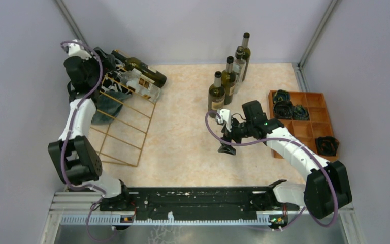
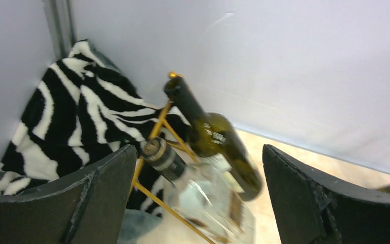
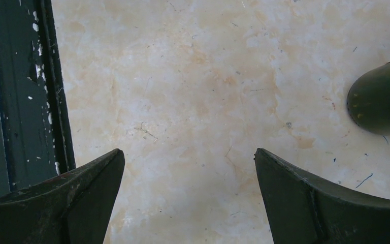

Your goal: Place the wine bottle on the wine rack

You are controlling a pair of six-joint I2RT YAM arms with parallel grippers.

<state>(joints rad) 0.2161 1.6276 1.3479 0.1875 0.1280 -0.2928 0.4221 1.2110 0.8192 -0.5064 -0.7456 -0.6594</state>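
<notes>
The gold wire wine rack (image 1: 127, 127) leans at the left, and its wires also show in the left wrist view (image 2: 155, 127). A dark green bottle (image 1: 143, 69) and a clear bottle (image 1: 143, 87) lie side by side on its top cells. In the left wrist view, the green bottle (image 2: 216, 140) and the clear bottle (image 2: 208, 201) lie in front of my fingers. My left gripper (image 1: 106, 60) (image 2: 195, 152) is open and empty short of the bottles. Several wine bottles (image 1: 228, 76) stand at the back centre. My right gripper (image 1: 227, 145) (image 3: 188, 152) is open and empty, pointing down at the table.
A zebra-striped cloth (image 2: 71, 127) lies behind and under the rack, against the left wall. An orange-brown wooden tray (image 1: 312, 129) holding black items stands at the right. The base of a green bottle (image 3: 381, 101) shows right of my right fingers. The black base rail (image 3: 15, 91) runs along the near edge.
</notes>
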